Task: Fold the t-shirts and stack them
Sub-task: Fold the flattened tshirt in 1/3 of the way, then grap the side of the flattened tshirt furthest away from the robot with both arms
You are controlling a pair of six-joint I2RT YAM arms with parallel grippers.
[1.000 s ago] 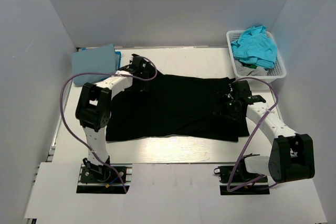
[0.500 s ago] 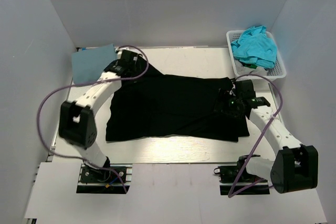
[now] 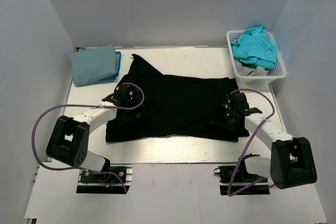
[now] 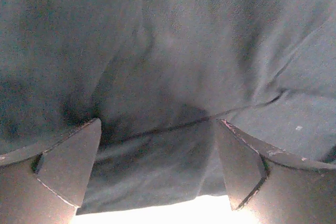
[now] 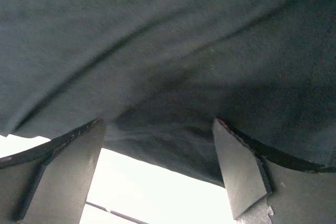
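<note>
A large black t-shirt lies spread flat across the middle of the table, one sleeve pointing to the back left. My left gripper hovers open over its left part; in the left wrist view the dark cloth fills the frame between my fingers. My right gripper stands open over the shirt's near right corner, the hem lying between its fingers. Nothing is gripped by either. A folded light blue t-shirt sits at the back left.
A white slotted basket at the back right holds a crumpled turquoise t-shirt. White walls close in the table on three sides. Bare white table shows just past the black shirt's near hem.
My left arm has swung from the back left by the sleeve down to the shirt's left middle. The right gripper has shifted slightly toward the near edge. Both stayed open.
</note>
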